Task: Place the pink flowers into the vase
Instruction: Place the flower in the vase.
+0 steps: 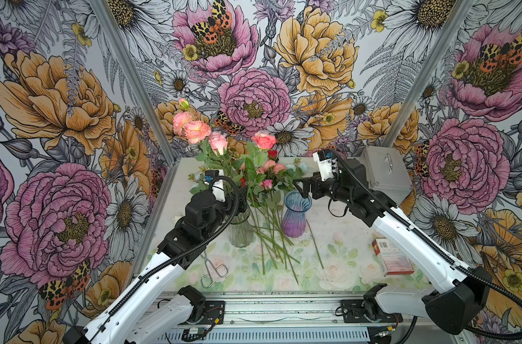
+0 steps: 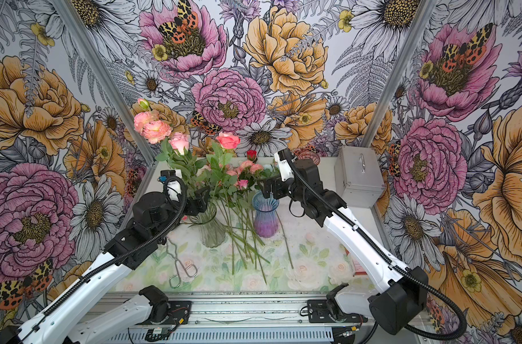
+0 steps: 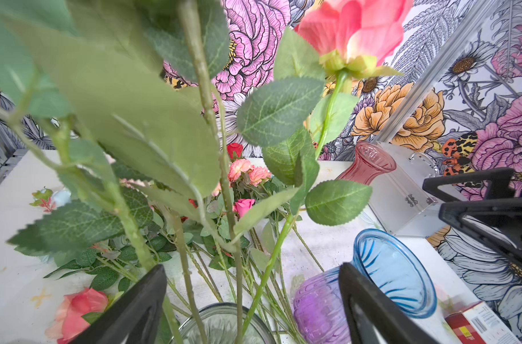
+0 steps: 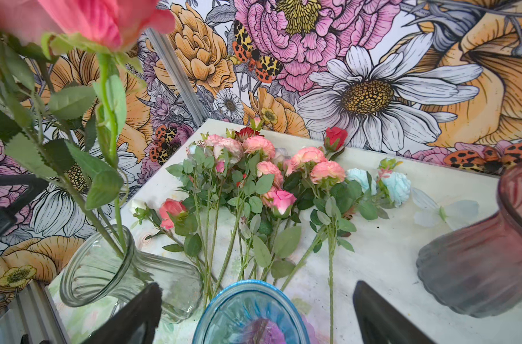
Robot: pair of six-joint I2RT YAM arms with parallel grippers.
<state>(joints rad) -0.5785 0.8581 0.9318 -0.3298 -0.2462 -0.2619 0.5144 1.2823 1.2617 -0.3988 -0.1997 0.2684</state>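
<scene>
A clear glass vase (image 1: 241, 230) (image 4: 99, 268) stands left of centre on the table. Several pink flowers (image 1: 218, 143) (image 2: 227, 140) stand upright in it, roses and ruffled heads on long green stems. My left gripper (image 1: 242, 197) (image 3: 251, 268) is open just above the vase mouth, with the stems (image 3: 239, 268) passing loosely between its wide-set fingers. More pink flowers (image 4: 253, 178) (image 1: 268, 169) lie in a pile on the table behind. My right gripper (image 1: 301, 187) (image 4: 256, 284) hangs open and holds nothing, over a blue and purple vase (image 1: 295, 217) (image 4: 251, 315).
A red rose (image 4: 334, 138) and pale blue blooms (image 4: 400, 183) lie with the pile. A dark pink vase (image 3: 370, 162) and a metal case (image 1: 385, 172) stand at the back right. Metal tongs (image 1: 212, 268) lie front left, a red and white carton (image 1: 392, 256) front right.
</scene>
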